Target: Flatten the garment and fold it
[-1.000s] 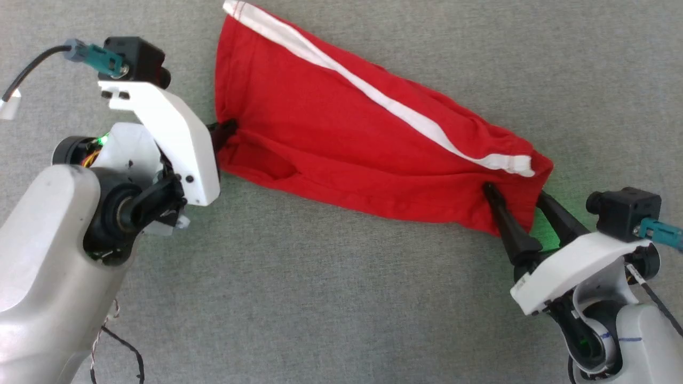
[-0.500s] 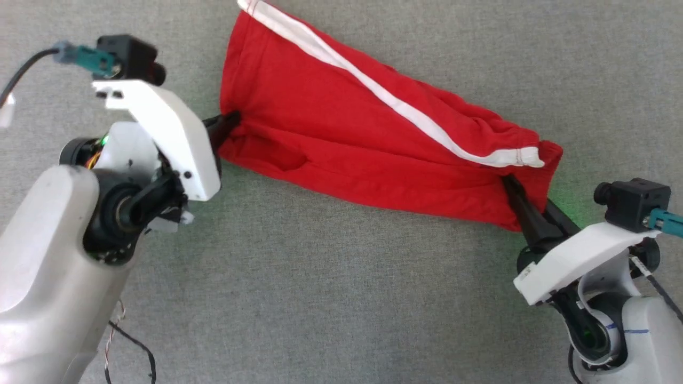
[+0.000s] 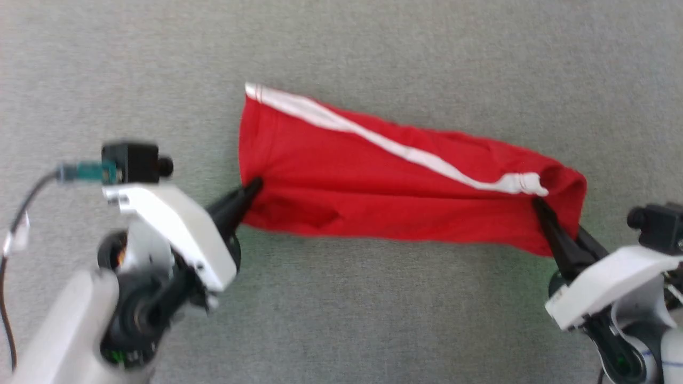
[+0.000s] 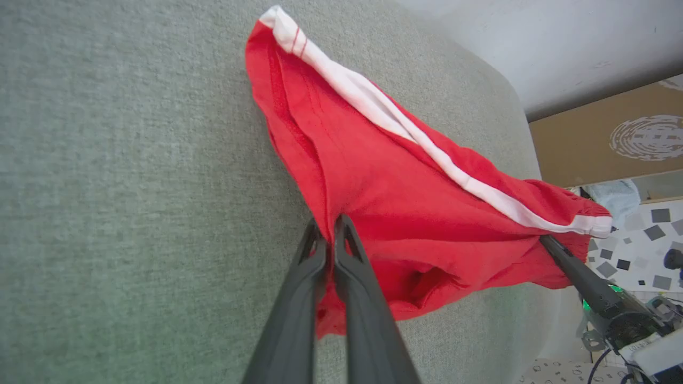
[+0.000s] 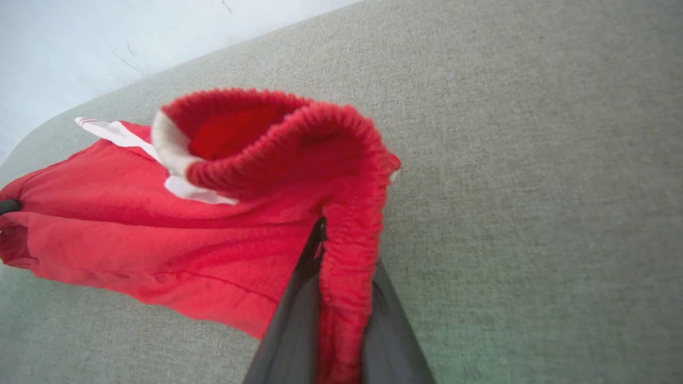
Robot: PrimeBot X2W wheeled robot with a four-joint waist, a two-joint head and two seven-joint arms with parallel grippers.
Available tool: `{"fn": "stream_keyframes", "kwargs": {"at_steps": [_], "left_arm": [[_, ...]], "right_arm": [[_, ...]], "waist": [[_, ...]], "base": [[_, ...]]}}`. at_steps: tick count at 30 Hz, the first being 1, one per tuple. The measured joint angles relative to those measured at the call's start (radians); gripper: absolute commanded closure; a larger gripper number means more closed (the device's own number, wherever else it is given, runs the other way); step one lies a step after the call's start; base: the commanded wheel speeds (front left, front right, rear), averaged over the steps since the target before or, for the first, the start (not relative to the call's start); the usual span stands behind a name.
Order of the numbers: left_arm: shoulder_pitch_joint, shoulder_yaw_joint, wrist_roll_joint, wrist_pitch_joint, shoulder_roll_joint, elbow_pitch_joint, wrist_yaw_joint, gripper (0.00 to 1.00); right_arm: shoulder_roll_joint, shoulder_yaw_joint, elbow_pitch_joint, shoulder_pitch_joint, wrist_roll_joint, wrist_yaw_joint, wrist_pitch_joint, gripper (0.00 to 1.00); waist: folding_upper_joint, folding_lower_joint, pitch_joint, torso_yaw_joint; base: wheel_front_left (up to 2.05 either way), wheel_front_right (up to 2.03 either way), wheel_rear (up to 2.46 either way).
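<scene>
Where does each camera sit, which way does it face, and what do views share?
Head view: on the head, looking down at the grey fabric surface and bright red soft shorts with white stripes; left gripper and right gripper pinch opposite ends.
Left wrist view: along the left arm's shut fingers, across the shorts toward the right gripper.
Right wrist view: along the right fingers clamped on the gathered waistband.
Shared: the shorts.

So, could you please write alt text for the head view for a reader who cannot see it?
A pair of red shorts with a white side stripe is held stretched over a grey fabric surface. The left pincer is shut on their left end and the right pincer on their right end.
</scene>
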Motion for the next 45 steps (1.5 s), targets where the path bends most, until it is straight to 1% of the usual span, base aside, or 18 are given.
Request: {"fn": "stream_keyframes", "kwargs": {"at_steps": [7,10,13,17,22,28,32,33,34,35,36,37,38,40,42,45], "left_arm": [[0.200,0.019,-0.011,-0.102,-0.023,-0.099,0.000,1.00],[0.279,0.018,-0.011,-0.130,-0.026,-0.131,0.000,1.00],[0.353,0.008,-0.011,-0.153,-0.032,-0.145,0.005,1.00],[0.428,-0.016,-0.012,-0.178,-0.057,-0.150,0.005,1.00],[0.469,-0.042,-0.012,-0.208,-0.081,-0.114,0.002,1.00],[0.470,-0.056,-0.020,-0.229,-0.109,-0.025,-0.028,1.00],[0.469,-0.064,-0.023,-0.235,-0.120,0.047,-0.036,1.00],[0.468,-0.065,-0.026,-0.235,-0.127,0.062,-0.037,1.00],[0.467,-0.067,-0.029,-0.239,-0.132,0.075,-0.038,1.00],[0.466,-0.067,-0.029,-0.244,-0.139,0.086,-0.038,0.82],[0.464,-0.066,-0.029,-0.251,-0.144,0.096,-0.039,0.53],[0.462,-0.066,-0.029,-0.257,-0.145,0.105,-0.046,0.00],[0.460,-0.066,-0.028,-0.263,-0.146,0.111,-0.047,0.00],[0.456,-0.062,-0.028,-0.278,-0.152,0.121,-0.047,0.00],[0.453,-0.061,-0.028,-0.290,-0.156,0.120,-0.061,0.00],[0.453,-0.046,-0.023,-0.327,-0.161,0.115,-0.063,0.00]], "right_arm": [[0.004,-0.047,-0.035,0.087,0.018,0.000,0.056,1.00],[0.005,-0.070,-0.050,0.121,0.018,0.000,0.089,1.00],[0.007,-0.086,-0.061,0.157,0.017,0.000,0.129,1.00],[0.008,-0.113,-0.069,0.204,0.017,0.000,0.184,1.00],[0.010,-0.137,-0.074,0.238,0.017,0.000,0.221,1.00],[0.011,-0.141,-0.046,0.247,0.014,0.000,0.239,1.00],[0.012,-0.135,-0.001,0.246,0.015,0.000,0.237,1.00],[0.012,-0.132,0.010,0.246,0.015,0.000,0.236,0.99],[0.012,-0.130,0.020,0.246,0.016,0.000,0.234,0.87],[0.012,-0.128,0.028,0.246,0.016,0.000,0.230,0.68],[0.012,-0.125,0.035,0.245,0.017,0.000,0.227,0.47],[0.012,-0.123,0.039,0.245,0.018,0.000,0.225,0.03],[0.012,-0.120,0.043,0.245,0.018,0.000,0.220,0.00],[0.012,-0.113,0.043,0.245,0.017,0.000,0.218,0.00],[0.012,-0.113,0.037,0.245,0.017,0.000,0.210,0.00],[0.012,-0.115,0.018,0.247,0.017,0.000,0.213,0.00]], "waist": [[0.0000,0.0000,-0.041,0.040],[0.0000,-0.0001,-0.058,0.057],[0.0000,-0.0001,-0.074,0.072],[0.0000,-0.0001,-0.096,0.091],[0.0000,-0.0001,-0.124,0.109],[0.0000,-0.0001,-0.154,0.119],[0.0000,-0.0001,-0.169,0.118],[0.0000,-0.0001,-0.171,0.117],[0.0000,-0.0001,-0.173,0.115],[0.0000,-0.0001,-0.174,0.113],[0.0000,-0.0001,-0.174,0.112],[0.0000,0.0000,-0.174,0.110],[0.0000,0.0000,-0.174,0.109],[0.0000,0.0000,-0.175,0.106],[0.0000,0.0000,-0.176,0.104],[0.0000,0.0000,-0.185,0.101]], "base": [[0.00,0.00,0.00],[0.00,0.00,0.00],[0.00,0.00,0.00],[0.00,0.00,0.00],[0.00,0.00,0.00],[0.00,0.00,0.00],[0.00,0.00,0.00],[0.00,0.00,0.00],[0.00,0.00,0.00],[0.00,0.00,0.00],[0.00,0.00,0.00],[0.00,0.00,0.00],[0.00,0.00,0.00],[0.00,0.00,0.00],[0.00,0.00,0.00],[0.00,0.00,0.00]]}}
